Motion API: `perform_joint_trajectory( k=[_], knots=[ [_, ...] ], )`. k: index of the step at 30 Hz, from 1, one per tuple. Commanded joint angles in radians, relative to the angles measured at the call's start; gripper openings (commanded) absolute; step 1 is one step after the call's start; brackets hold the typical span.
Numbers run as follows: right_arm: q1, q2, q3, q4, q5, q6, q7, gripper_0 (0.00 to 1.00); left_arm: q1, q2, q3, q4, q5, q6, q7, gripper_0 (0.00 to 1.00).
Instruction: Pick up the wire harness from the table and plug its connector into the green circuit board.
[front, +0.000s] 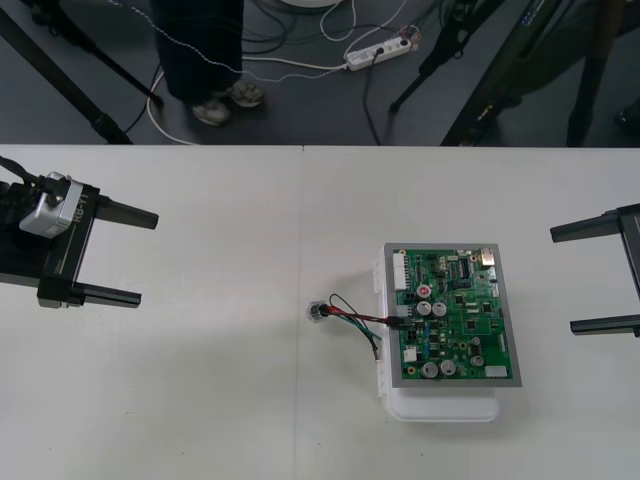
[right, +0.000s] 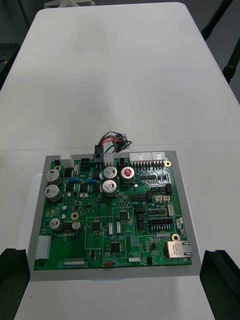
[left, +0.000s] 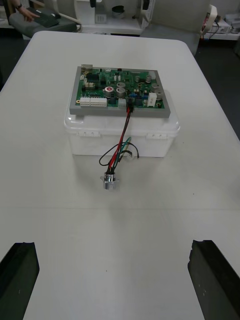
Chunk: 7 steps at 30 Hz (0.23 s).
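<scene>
Nearest the bench's (front: 200, 400) front edge, right of its middle, stands the white base (front: 440, 408), and the green circuit board (front: 455, 315) lies flat on top of it in a grey frame. The wire harness (front: 350, 318) sticks out in the air above the bench just off the board's left side. Its small black plug (front: 399, 322) sits in a connector at that edge of the board, and the right wrist view shows it seated among the white headers there. From the plug the red, black and green wires (left: 120, 145) reach out through the air, clear of the bench. They end at the round metal socket (front: 318, 312), which hangs in the air above the bench a little apart from the base. The right claw (front: 563, 281) hangs at the bench's right edge, near the board but not touching it, its two black fingers (right: 222, 282) spread wide and holding nothing. The left claw (front: 147, 259) hangs at the left edge, well apart from the harness, its fingers (left: 20, 277) also spread wide and empty.
</scene>
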<state>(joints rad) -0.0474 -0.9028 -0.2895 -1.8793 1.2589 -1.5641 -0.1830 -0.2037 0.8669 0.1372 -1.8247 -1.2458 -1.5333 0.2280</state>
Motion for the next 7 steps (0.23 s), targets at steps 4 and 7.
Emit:
perform_joint_trajectory(
  k=[4, 7],
  knots=[
    [0.012, 0.007, -0.010, -0.026, 0.005, -0.007, 0.017, 1.00, 0.018, 0.040, 0.033, -0.030, -0.003, -0.037, 0.021, 0.88],
    [0.012, 0.007, -0.010, -0.026, 0.005, -0.007, 0.017, 1.00, 0.018, 0.040, 0.033, -0.030, -0.003, -0.037, 0.021, 0.88]
  ],
)
